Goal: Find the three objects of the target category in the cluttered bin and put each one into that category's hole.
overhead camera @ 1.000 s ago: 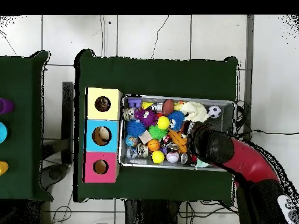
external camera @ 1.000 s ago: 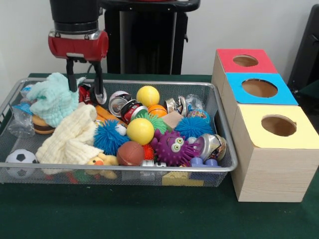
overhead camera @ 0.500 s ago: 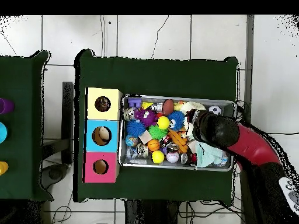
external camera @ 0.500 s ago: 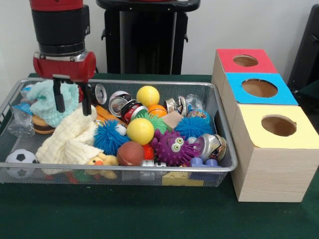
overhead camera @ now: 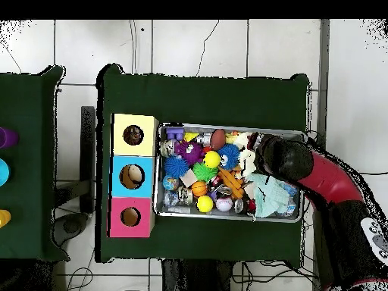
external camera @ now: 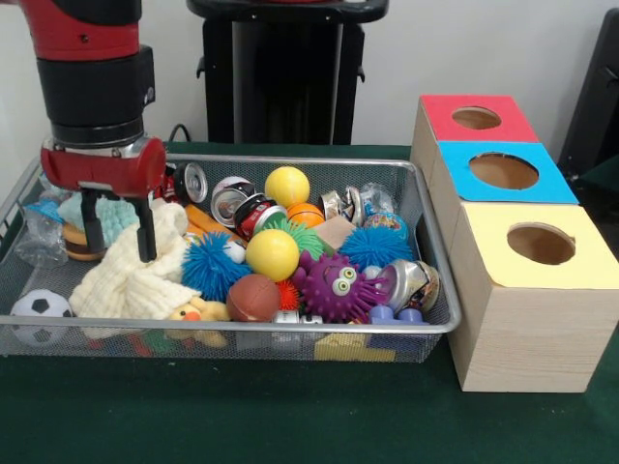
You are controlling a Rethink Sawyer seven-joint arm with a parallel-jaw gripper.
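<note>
Gripper (external camera: 119,235) seen in front view, fingers parted, nothing held, over cream cloth (external camera: 135,271) in wire bin (external camera: 437,253). Overhead view: gripper hidden under arm (overhead camera: 318,176).

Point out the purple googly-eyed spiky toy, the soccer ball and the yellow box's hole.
purple spiky toy (external camera: 336,286), front view, body beside its eyes
soccer ball (external camera: 39,307), front view, top face
yellow box's hole (external camera: 541,244), front view, hole's centre

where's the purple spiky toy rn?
Front view: purple spiky toy sits right of centre near the bin's front rim, between the brown football and a crushed can.
</note>
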